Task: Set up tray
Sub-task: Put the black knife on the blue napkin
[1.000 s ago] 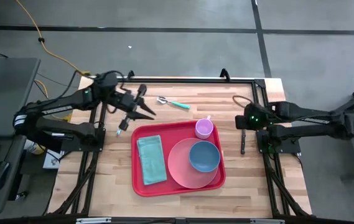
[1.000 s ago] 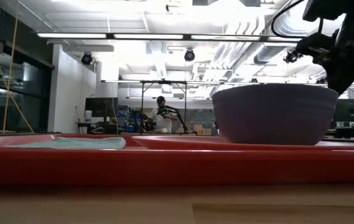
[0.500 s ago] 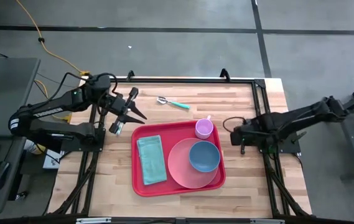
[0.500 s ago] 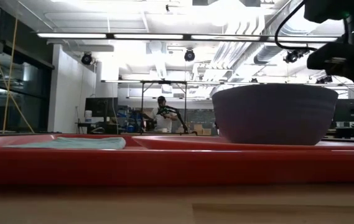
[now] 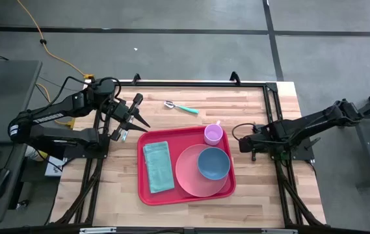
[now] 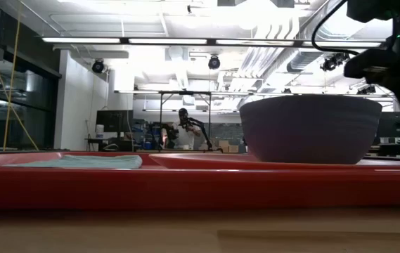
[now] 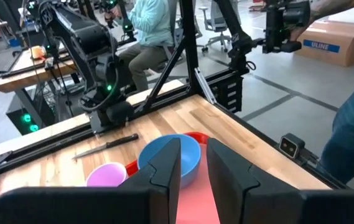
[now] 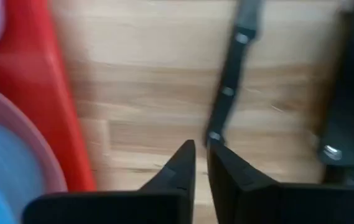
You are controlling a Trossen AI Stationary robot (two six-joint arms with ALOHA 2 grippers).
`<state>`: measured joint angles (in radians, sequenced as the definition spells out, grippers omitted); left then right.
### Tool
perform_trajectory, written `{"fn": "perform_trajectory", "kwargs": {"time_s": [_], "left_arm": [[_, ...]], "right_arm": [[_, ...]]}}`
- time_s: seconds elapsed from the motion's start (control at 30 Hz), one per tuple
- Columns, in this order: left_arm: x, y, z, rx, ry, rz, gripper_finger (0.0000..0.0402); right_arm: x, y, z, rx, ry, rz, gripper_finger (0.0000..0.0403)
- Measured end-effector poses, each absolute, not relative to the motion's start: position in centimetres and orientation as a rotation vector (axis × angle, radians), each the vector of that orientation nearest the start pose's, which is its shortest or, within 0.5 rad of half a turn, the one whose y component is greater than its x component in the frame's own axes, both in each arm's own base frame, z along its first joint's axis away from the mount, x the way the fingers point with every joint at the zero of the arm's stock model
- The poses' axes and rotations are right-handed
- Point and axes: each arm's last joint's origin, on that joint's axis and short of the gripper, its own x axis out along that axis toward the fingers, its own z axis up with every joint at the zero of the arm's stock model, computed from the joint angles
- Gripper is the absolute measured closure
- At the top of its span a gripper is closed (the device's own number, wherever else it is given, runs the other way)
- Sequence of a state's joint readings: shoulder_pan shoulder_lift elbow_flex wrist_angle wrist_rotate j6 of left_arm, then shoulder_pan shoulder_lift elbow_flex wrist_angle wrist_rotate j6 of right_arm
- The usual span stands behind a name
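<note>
Wood table [image 5: 191, 195]: tray [image 5: 147, 190] between arms; right fingers [image 8: 192, 163] narrow, apparently near rim; left fingers [image 7: 164, 168] narrow.

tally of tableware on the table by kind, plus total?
tray: 1
napkin: 1
plate: 1
bowl: 1
cup: 1
teal-handled utensils: 2, off the tray
dark knife: 1, off the tray, by the right pincer
Total: 8
</note>
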<state>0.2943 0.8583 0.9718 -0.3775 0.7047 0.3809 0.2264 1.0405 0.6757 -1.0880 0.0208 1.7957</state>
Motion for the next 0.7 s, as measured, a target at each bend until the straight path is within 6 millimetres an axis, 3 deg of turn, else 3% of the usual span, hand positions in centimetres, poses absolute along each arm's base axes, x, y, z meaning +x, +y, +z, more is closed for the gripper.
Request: {"fn": "perform_trajectory", "kwargs": {"time_s": [0.43,0.53,0.7], "left_arm": [[16.1,2.9,36.3,0.233,0.202,-0.458,0.0291],[15.9,2.9,36.3,0.246,0.204,-0.458,0.0291],[15.7,2.8,36.4,0.25,0.199,-0.455,0.0291]], "right_arm": [[13.9,3.3,17.9,1.373,1.167,-1.161,0.019],[13.9,3.3,16.8,1.403,1.153,-1.142,0.0167],[13.5,3.1,15.5,1.427,1.176,-1.165,0.0161]]}}
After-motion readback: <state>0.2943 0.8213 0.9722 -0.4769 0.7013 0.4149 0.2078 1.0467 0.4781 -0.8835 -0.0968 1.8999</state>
